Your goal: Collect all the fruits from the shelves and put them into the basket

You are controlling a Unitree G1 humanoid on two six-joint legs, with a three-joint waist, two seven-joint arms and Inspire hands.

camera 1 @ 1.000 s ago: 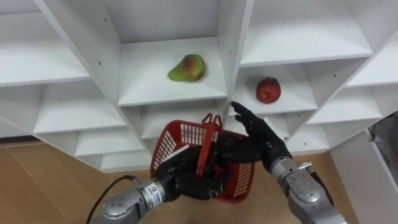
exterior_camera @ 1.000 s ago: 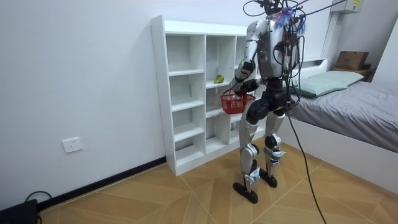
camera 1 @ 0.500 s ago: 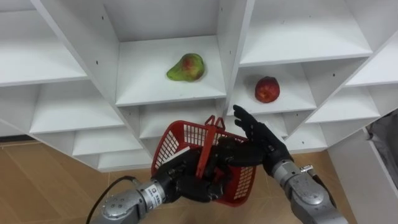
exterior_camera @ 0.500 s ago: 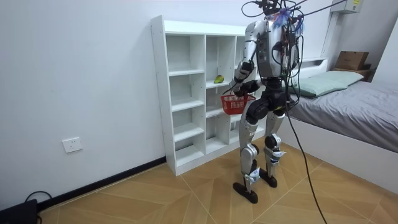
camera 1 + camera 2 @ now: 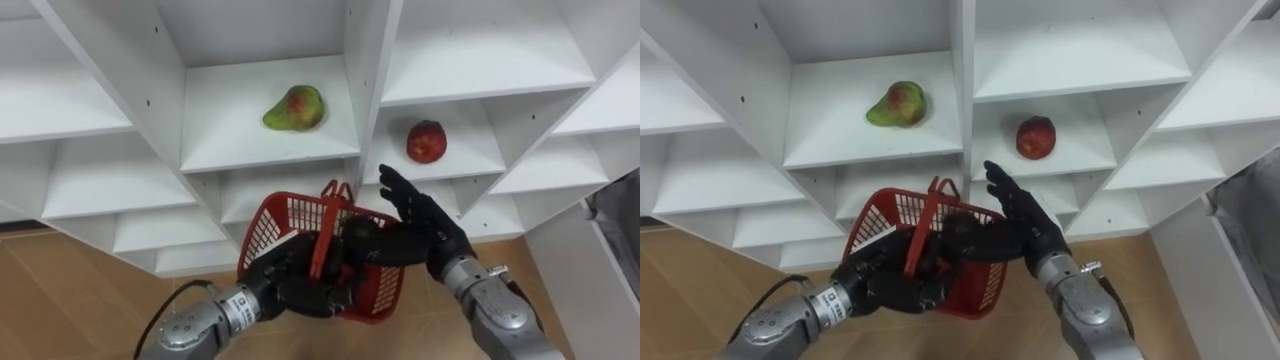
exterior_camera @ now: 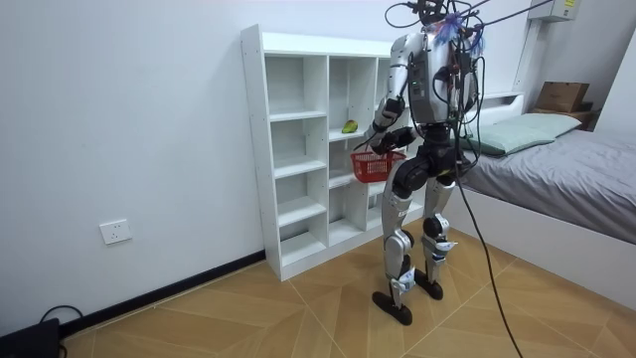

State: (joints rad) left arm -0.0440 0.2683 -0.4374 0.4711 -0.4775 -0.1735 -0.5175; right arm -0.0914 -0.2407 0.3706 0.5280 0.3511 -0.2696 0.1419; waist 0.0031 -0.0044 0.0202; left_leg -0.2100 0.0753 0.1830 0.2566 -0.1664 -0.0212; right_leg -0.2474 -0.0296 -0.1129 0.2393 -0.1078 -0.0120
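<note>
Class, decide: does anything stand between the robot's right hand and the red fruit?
Nothing visible does. The open right hand is before the closet's open front, below the red fruit; the left hand holds the basket lower.

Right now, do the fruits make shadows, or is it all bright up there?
Left eye view: the pear and the red fruit lie on a brightly lit white shelf, each with only a faint soft shadow under it, and no glare; the compartments lower down, behind the basket, look greyer. Room view: the shelf's insides are dimmer than the wall beside it.
</note>
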